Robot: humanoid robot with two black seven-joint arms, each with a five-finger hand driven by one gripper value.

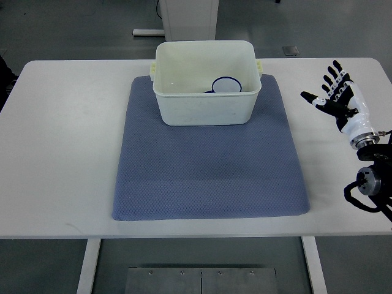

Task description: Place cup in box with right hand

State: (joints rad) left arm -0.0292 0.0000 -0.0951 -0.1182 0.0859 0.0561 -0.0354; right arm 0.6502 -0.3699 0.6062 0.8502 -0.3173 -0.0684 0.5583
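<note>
Top view
Right hand: the right hand (335, 98) is seen over the bare table (67, 122), at the right side, with its fingers (329, 75) spread and nothing held.
Left hand: none is shown in this view.
Cup: the cup (228, 85) is found well to the left of the hand and a little farther from the robot, lying inside the box (205, 107), against the box wall nearest the hand; a dark blue rim is seen, and whether it stands or leans cannot be told.
Box: it is set on the far edge of a blue mat (208, 165), which lies between the hand and the rest of the table.
Step in hand: the placing is judged to be done, since the cup is already in the box and the hand is empty and clear of it.
Next move: little more is judged to be called for than the arm being drawn to rest, kept clear of the box.
</note>
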